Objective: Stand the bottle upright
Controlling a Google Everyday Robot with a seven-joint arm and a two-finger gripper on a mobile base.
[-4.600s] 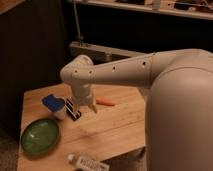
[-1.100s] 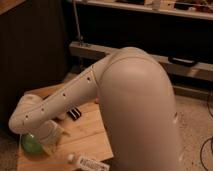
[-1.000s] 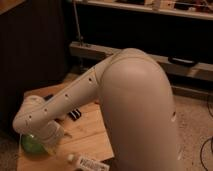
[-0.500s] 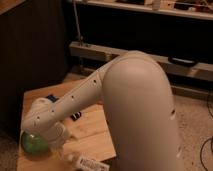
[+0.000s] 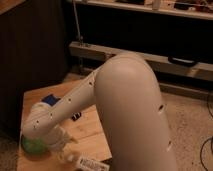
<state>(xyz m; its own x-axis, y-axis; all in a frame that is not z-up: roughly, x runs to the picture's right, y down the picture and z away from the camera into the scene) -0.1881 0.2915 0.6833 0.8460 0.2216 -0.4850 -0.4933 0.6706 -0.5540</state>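
A: Can you read something on the bottle [image 5: 89,163]?

B: No. Its white label [image 5: 95,165] has dark print, but the letters are too small to read.

A: Where does it lie?

B: On its side on the wooden table [image 5: 92,132], just right of the green bowl [image 5: 31,146], with the cap toward the bowl.

A: And the gripper [image 5: 64,148]?

B: It is between the bowl and the bottle, just beside the cap end, with the fingers spread wide. I cannot tell if it touches the bottle.
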